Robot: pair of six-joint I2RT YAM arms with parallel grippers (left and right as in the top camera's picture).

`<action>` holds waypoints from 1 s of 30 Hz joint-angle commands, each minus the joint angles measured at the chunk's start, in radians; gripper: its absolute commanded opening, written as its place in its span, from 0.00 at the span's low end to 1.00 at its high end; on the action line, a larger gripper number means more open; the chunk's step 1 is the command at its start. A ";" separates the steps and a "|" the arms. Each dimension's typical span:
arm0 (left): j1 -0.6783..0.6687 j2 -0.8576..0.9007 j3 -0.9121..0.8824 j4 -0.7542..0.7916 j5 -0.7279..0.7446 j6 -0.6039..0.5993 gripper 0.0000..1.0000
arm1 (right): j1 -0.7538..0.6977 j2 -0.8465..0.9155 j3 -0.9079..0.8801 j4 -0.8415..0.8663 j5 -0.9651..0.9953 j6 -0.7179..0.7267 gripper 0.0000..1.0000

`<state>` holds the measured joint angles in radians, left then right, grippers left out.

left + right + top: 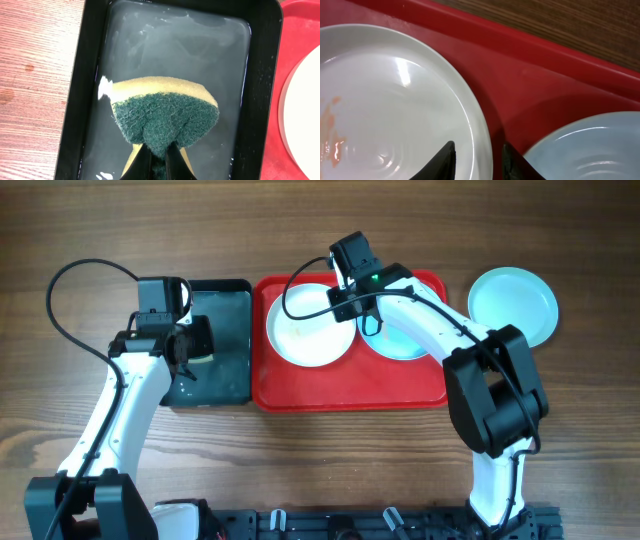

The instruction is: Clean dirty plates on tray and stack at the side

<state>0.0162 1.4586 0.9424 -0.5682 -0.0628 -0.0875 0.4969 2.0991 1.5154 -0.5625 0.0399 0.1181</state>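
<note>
On the red tray (350,392) lie a white plate (310,332) and, beside it, a pale aqua plate (405,345) partly under my right arm. Another aqua plate (513,305) rests on the table to the right of the tray. My right gripper (479,150) straddles the right rim of the white plate (395,100), one finger inside and one outside, not yet shut on it. An orange smear (330,130) marks that plate. The neighbouring aqua plate (590,145) lies close by. My left gripper (160,162) is shut on a green and yellow sponge (165,112) over the black basin (175,45).
The black basin (225,380) holds shallow water and stands against the tray's left side. Bare wooden table surrounds the tray. Cables loop above both arms.
</note>
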 commanded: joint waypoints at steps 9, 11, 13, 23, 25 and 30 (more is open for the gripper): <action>0.006 -0.013 0.021 0.003 -0.010 0.005 0.04 | -0.002 0.022 -0.030 -0.021 -0.015 0.002 0.25; 0.006 -0.013 0.021 0.003 -0.010 0.005 0.04 | -0.003 0.022 -0.031 -0.021 -0.015 0.002 0.24; 0.006 -0.013 0.021 0.003 -0.010 0.005 0.04 | -0.003 0.022 -0.031 -0.018 -0.015 0.002 0.24; 0.006 -0.013 0.021 0.003 -0.010 0.005 0.04 | -0.003 0.018 -0.031 -0.025 -0.041 -0.043 0.04; 0.006 -0.013 0.021 0.003 -0.010 0.005 0.04 | -0.004 0.006 -0.021 -0.063 -0.041 -0.062 0.04; 0.006 -0.013 0.021 0.004 -0.010 0.006 0.04 | -0.006 -0.018 -0.014 -0.176 -0.048 -0.065 0.04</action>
<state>0.0162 1.4586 0.9424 -0.5682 -0.0631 -0.0875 0.4950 2.0968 1.5005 -0.6880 0.0147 0.0734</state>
